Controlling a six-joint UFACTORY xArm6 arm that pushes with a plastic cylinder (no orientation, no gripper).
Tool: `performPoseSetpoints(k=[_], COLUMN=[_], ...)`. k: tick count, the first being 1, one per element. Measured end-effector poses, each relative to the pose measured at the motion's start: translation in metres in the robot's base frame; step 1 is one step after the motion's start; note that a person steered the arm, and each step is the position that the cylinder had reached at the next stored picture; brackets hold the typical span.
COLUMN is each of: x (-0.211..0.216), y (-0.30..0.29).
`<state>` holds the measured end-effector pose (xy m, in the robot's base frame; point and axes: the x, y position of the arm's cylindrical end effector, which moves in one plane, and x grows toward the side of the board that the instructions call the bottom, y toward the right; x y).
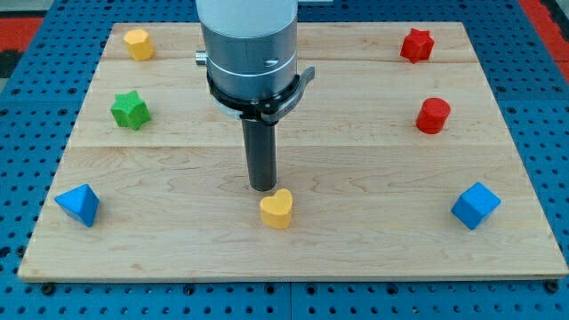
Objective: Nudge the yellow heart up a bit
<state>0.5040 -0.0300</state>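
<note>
a pale wooden worktop [356, 169] lies on a blue pegboard [27, 133], and every place below is given from the yellow heart [276, 209], the task's thing, which sits low on the board a little left of its middle.

my tip [262, 188] is just above the heart and slightly to its left, very near it or touching; i cannot tell which. there are no fingers on this rig, only the rod, so nothing is wide, narrow or holding. as i judge it, the tip is on the wrong side for the job: pushing the heart up needs contact from below, so the tip would have to go round to the heart's lower edge first. moving straight down from here would drive the heart toward the bottom edge instead.

the other blocks stand well apart from the heart, spread round the rim, which i take to leave its upward path free. a blue block [78, 205] lies far to its left, another blue block [475, 206] far to its right. up and left are a green star [130, 109] and a yellow block [138, 44]. up and right are a red cylinder [433, 116] and a red block [415, 44].

no containers are in view, so nothing is held in any.
</note>
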Motion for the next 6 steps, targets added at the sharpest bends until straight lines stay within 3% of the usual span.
performPoseSetpoints(k=[2, 4, 5, 6], x=[-0.002, -0.018, -0.019, 0.014], y=[0.0, 0.064, 0.001, -0.059])
